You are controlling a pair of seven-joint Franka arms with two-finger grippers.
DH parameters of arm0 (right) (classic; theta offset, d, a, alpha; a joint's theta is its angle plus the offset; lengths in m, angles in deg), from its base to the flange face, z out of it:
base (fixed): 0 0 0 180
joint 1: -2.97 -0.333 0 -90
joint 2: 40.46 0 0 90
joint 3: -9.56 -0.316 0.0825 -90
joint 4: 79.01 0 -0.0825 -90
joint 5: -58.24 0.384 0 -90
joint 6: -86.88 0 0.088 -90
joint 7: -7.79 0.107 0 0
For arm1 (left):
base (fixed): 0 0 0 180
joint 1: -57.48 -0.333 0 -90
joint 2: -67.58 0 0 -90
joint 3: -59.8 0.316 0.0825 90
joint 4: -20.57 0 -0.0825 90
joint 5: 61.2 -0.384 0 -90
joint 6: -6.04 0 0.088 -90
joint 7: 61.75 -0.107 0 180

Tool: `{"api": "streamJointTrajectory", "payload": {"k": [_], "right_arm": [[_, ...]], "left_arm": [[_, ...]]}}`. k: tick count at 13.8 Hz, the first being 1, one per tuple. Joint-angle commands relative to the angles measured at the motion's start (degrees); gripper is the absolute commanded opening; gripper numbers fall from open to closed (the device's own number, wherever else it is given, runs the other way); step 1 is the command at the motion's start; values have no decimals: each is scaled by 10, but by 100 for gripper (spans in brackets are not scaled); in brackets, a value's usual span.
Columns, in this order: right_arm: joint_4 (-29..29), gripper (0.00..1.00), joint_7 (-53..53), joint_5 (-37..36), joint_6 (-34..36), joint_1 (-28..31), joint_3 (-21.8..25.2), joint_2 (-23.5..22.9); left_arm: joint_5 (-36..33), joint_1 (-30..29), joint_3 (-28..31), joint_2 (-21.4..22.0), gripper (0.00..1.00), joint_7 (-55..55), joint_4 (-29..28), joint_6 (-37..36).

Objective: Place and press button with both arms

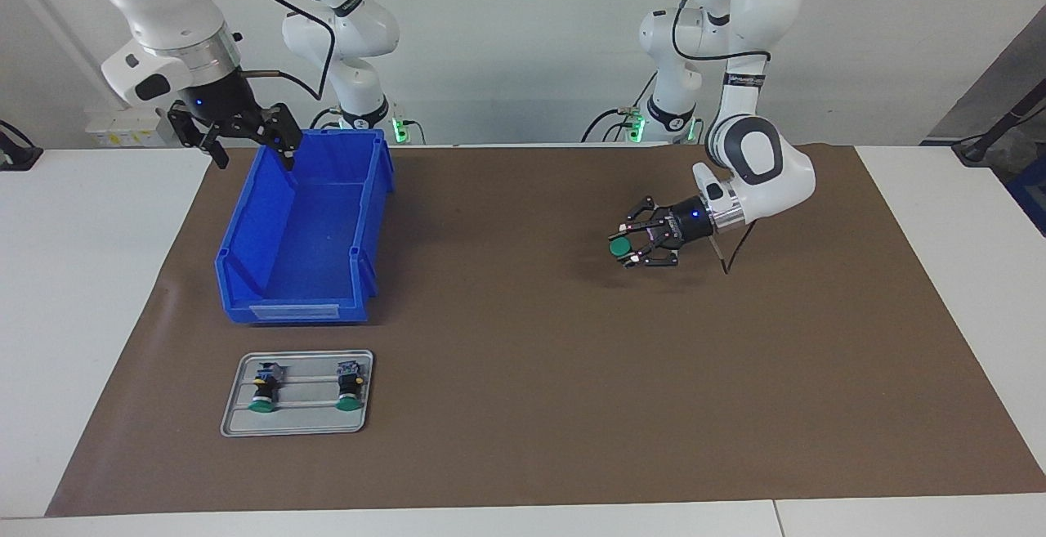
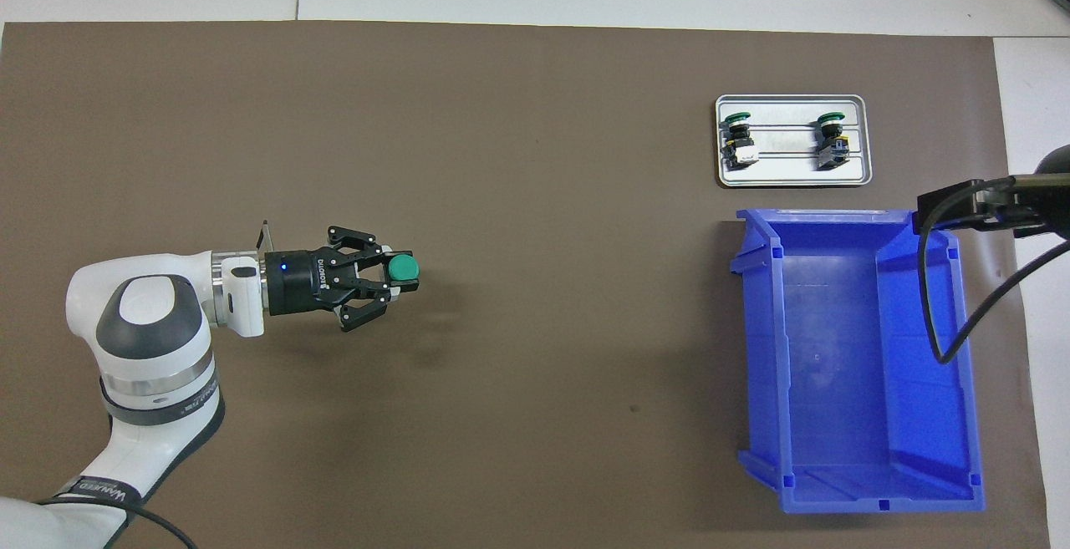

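Observation:
My left gripper point(image 1: 628, 244) point(image 2: 401, 270) is shut on a button point(image 1: 620, 248) point(image 2: 405, 267) whose green cap faces up. It hangs a little above the brown mat toward the left arm's end of the table. Two more buttons point(image 1: 262, 391) point(image 1: 350, 389) lie on a grey tray point(image 1: 237, 416) point(image 2: 792, 175). My right gripper point(image 1: 249, 140) stands open above the end of the blue bin point(image 1: 302, 234) point(image 2: 853, 365) nearest the tray. In the overhead view only part of the right gripper point(image 2: 970, 208) shows at the edge.
The blue bin is empty and sits toward the right arm's end of the mat. The grey tray lies just farther from the robots than the bin. A black cable point(image 2: 961, 315) from the right arm hangs over the bin.

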Motion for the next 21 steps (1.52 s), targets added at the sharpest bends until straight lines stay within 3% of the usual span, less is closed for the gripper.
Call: {"api": "streamJointTrajectory", "payload": {"k": [1,11,21], "right_arm": [[-11,100,7,12,2,-3,5,10],[-11,100,7,12,2,-3,5,10],[-11,100,7,12,2,-3,5,10]], "left_arm": [[25,-6,0,19,0,-29,-26,-26],[53,47,-1,19,0,-121,-88,-3],[102,93,-1,15,0,-121,-88,5]]}}
